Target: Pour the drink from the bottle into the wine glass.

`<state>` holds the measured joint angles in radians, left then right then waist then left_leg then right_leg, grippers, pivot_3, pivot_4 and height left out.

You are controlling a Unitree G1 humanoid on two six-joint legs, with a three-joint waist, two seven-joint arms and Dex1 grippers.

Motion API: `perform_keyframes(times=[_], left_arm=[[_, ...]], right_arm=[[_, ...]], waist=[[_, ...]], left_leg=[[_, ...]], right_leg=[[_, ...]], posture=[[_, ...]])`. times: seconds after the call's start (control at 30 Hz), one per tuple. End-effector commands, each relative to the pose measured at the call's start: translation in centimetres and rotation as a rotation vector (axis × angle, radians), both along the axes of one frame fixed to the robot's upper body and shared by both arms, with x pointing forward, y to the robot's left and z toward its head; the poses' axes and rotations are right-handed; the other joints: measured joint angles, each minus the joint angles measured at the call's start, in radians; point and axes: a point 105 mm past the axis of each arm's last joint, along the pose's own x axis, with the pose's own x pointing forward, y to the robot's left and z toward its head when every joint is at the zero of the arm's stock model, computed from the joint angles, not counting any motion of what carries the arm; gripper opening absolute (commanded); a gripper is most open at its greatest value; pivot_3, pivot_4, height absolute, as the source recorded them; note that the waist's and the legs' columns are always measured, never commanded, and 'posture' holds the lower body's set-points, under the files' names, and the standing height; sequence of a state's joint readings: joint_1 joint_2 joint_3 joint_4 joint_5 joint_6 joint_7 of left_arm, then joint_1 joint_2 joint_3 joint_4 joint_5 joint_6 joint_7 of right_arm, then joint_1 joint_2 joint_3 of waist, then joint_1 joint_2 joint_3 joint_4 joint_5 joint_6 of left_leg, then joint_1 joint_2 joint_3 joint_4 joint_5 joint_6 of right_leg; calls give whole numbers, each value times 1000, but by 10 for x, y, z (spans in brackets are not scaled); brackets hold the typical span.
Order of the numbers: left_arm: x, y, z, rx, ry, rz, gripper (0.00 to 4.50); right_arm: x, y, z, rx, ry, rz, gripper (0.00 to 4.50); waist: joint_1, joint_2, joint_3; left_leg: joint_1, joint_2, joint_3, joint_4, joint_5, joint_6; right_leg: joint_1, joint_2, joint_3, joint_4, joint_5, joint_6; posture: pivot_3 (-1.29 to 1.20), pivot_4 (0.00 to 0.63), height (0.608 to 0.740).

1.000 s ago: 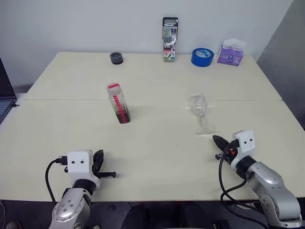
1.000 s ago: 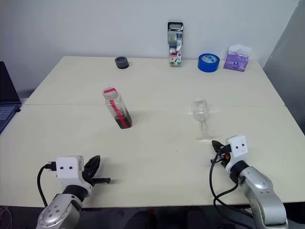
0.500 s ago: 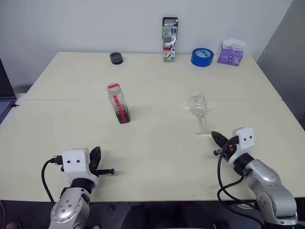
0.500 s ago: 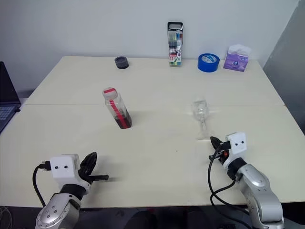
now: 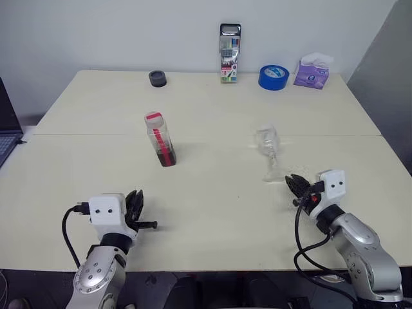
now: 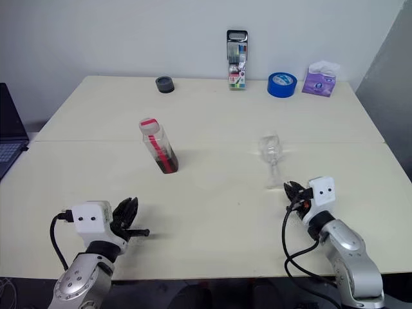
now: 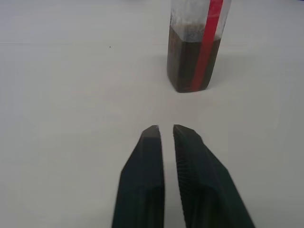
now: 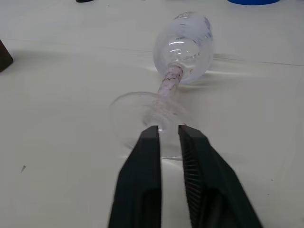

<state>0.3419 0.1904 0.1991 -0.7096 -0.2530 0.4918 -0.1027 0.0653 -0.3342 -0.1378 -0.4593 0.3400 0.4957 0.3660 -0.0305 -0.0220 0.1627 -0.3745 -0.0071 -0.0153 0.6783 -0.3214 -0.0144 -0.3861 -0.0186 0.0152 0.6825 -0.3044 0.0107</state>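
Left eye view: bottle (image 5: 160, 139) stands capped, well left of wine glass (image 5: 268, 152); left gripper (image 7: 164, 134) and right gripper (image 8: 168, 133), fingers slightly parted, empty, aimed for approach.

Cream table (image 5: 212, 116) vs plain white wall (image 5: 96, 32), grey panel (image 5: 386, 51) at right.

A cream rectangular table (image 5: 212, 212) bears a clear plastic bottle with red tape strips left of centre, upright. A clear stemmed wine glass (image 5: 269, 152) lies on its side right of it, well apart. Along the far edge: black round object (image 5: 157, 78), marker case (image 5: 229, 53), blue tape roll (image 5: 273, 76), purple tissue pack (image 5: 311, 72).
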Motion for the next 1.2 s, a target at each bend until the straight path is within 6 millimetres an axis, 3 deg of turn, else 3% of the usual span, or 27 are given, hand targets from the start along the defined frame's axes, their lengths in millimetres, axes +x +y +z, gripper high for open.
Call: perform_keyframes(times=[0.03, 0.23, 0.33, 0.53, 0.77, 0.87, 1.0, 1.2], left_arm=[[0, -5, 9, 10, -39, -26, 1869], [0, -6, 9, 13, -38, -41, 3745], [1, -6, 9, 15, -40, -42, 4486], [5, -4, 9, 51, -30, -19, 4486], [25, -8, 19, 61, -69, -13, 4486], [34, -6, 20, 74, -74, 5, 4486], [51, -7, 25, 81, -90, 11, 4486], [74, -20, 31, 88, -117, -30, 4486]], right_arm=[[-1, -3, 14, -5, -55, -6, 2359], [-1, -4, 14, -18, -61, -10, 4498], [-1, -3, 14, -20, -59, -6, 4500], [7, 7, 29, -1, -87, 101, 4500], [22, 46, 72, -31, -105, 557, 4500], [27, 57, 83, -52, -108, 675, 4500], [35, 73, 95, -48, -144, 748, 4500], [32, 86, 96, -23, -151, 790, 4500]], waist=[[0, 0, 0], [0, 0, 0], [0, 0, 0], [0, 0, 0], [1, 0, 0], [2, 0, 0], [5, -1, -1], [8, -1, -1]], left_leg=[[0, 0, 0, 0, 0, 0], [0, 0, 0, 0, 0, 0], [0, 0, 0, 0, 0, 0], [0, 0, 0, 0, 0, 0], [1, 0, -2, 1, 0, 1], [1, 0, -2, 1, 0, 1], [0, 0, -2, 2, 0, 1], [-4, 0, -3, 3, 1, 0]], right_leg=[[0, 0, 0, 0, 0, 0], [0, 0, 0, 0, 0, 0], [0, 0, 0, 0, 0, 0], [0, 0, 0, 0, 0, 0], [2, 1, -2, 0, 1, -1], [2, 1, -2, -1, 1, -1], [2, 0, -3, -1, 2, -1], [-1, 0, -4, -1, 2, -1]], posture=[[0, 150, 740], [0, 150, 740], [0, 150, 740], [0, 150, 740], [0, 150, 740], [0, 150, 740], [0, 150, 740], [0, 150, 740]])
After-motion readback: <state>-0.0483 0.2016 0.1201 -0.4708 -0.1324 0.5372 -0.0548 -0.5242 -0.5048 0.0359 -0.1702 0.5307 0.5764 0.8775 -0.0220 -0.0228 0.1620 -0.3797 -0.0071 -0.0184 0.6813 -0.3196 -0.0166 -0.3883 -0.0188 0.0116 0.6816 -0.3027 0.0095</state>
